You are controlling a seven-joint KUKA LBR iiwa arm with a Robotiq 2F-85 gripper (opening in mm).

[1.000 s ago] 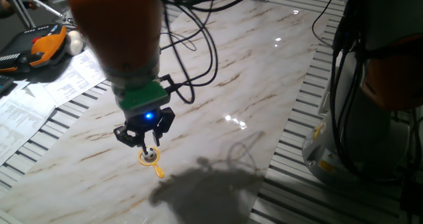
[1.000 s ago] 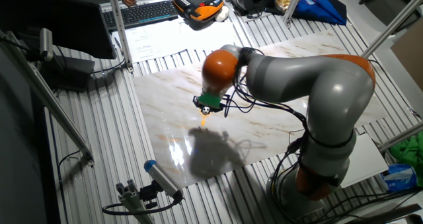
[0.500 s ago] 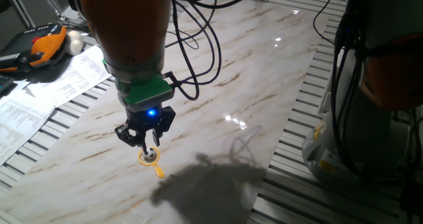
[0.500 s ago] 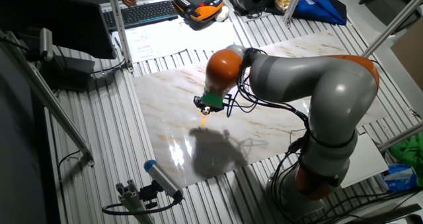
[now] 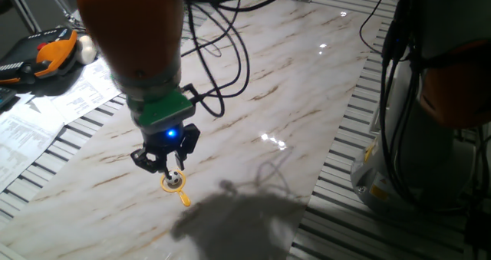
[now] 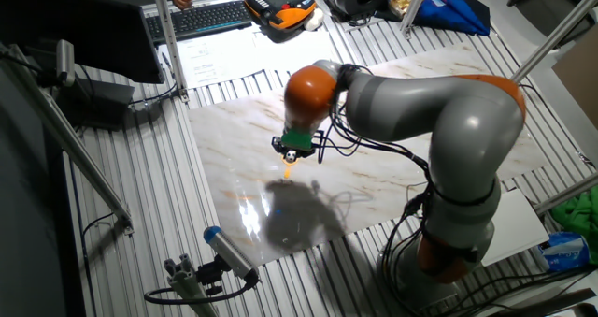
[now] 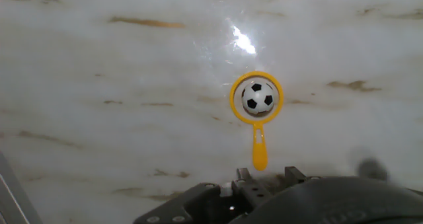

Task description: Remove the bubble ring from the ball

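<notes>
The yellow-orange bubble ring (image 5: pixel 176 187) lies flat on the marble board, its loop around the small black-and-white ball (image 5: pixel 176 180) and its handle pointing toward the front edge. In the hand view the ring (image 7: pixel 259 148) encircles the ball (image 7: pixel 258 97) right of centre, handle toward the camera. The ring (image 6: pixel 287 172) shows as an orange speck with the ball in the other fixed view. My gripper (image 5: pixel 164 162) hovers just above and slightly left of the ring, fingers spread, holding nothing. It also shows in the other fixed view (image 6: pixel 294 155).
The marble board (image 5: pixel 307 76) lies on a slatted metal table (image 5: pixel 345 176). An orange-black pendant (image 5: pixel 46 54), a plain white ball (image 5: pixel 87 51) and papers (image 5: pixel 46 114) sit at the far left. Cables (image 5: pixel 230 53) hang from the arm. A keyboard (image 6: pixel 201 18) lies beyond the board.
The arm has swayed slightly right and then back left, with the gripper staying just above the ring. The ring and ball have not moved.
</notes>
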